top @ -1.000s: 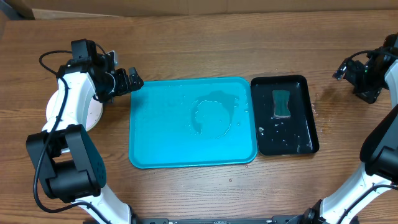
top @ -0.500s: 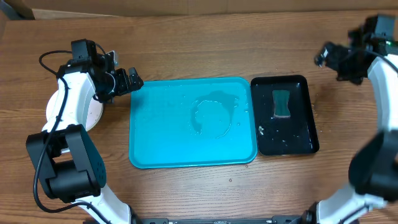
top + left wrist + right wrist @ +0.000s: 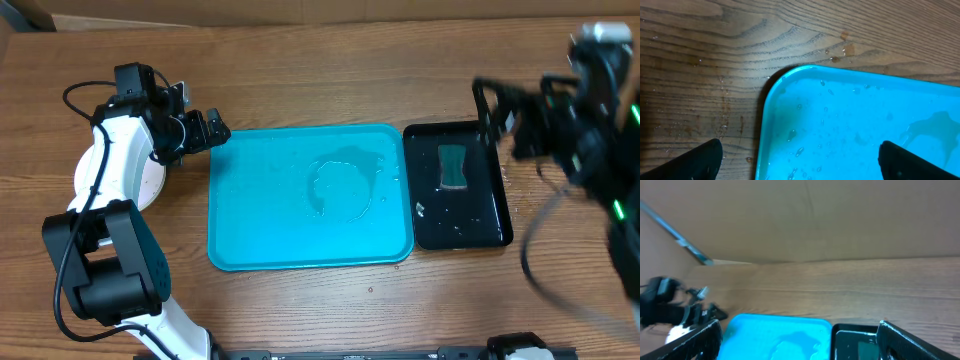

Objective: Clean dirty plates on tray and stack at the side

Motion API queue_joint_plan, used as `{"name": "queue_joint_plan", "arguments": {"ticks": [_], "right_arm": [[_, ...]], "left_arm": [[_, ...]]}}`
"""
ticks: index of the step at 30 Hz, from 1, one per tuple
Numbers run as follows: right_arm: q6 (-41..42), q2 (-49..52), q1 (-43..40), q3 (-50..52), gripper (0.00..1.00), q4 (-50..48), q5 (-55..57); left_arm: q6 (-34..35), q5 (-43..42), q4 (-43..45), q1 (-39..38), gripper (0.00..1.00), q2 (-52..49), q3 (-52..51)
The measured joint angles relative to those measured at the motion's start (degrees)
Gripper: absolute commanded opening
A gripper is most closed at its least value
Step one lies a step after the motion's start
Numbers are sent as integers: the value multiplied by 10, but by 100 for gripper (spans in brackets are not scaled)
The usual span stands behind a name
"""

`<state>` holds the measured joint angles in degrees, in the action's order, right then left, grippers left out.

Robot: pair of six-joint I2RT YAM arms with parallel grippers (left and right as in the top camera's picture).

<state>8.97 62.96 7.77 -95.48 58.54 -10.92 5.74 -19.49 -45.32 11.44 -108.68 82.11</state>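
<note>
One tray [image 3: 255, 225]; one black tray [image 3: 475, 205]; one sponge [image 3: 454, 166]

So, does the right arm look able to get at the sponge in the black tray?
Probably yes: the sponge lies uncovered in the black tray, and the right tool, open, is high above with nothing between them.

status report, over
Left gripper open at tray corner. Right gripper open, held high. Tray wet, no plates on it; white plate under left arm. Nothing in the way.
</note>
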Motion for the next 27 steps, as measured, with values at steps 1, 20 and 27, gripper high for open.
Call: {"name": "queue_joint_plan", "arguments": {"ticks": [1, 20, 27], "right_arm": [[0, -21, 2, 0, 100, 13, 1], [-23, -301, -14, 135, 100, -87, 54], [-50, -425, -36, 363, 100, -299, 54]], "left_arm": [[0, 0, 0, 0, 100, 0, 0], [0, 0, 1, 0, 100, 0, 0], [0, 2, 1, 0, 100, 0, 0]]}}
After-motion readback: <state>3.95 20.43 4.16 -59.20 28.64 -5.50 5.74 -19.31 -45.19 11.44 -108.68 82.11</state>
